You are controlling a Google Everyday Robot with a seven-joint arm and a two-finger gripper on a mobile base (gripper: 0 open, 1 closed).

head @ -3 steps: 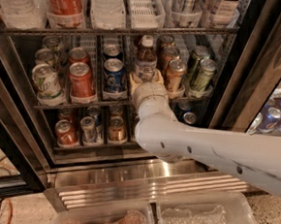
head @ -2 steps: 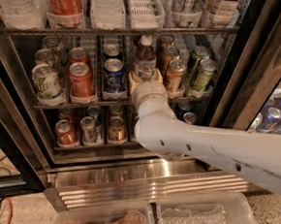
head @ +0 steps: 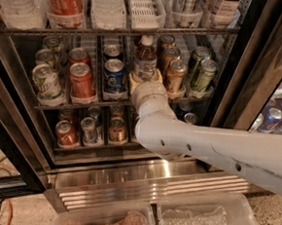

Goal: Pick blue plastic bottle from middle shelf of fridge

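blue plastic bottle (head: pixel 145 60) upright at front edge of middle shelf (head: pixel 83 104) in fridge (head: pixel 126 172), between blue can (head: pixel 114 76) and gold cans (head: pixel 175 76), gripper (head: pixel 144 79) jaws clamped snug on its lower body

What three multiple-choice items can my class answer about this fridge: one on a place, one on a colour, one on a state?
1. Where is the gripper?
A. At the top shelf
B. At the bottle on the middle shelf
C. On the floor
2. What colour is the bottle's cap?
A. White
B. Red
C. Green
3. How does the bottle stand?
A. On its side
B. Upside down
C. Upright
Answers: 1 B, the arm ends at the bottle among the cans; 2 A, the cap looks white; 3 C, the cap points up.
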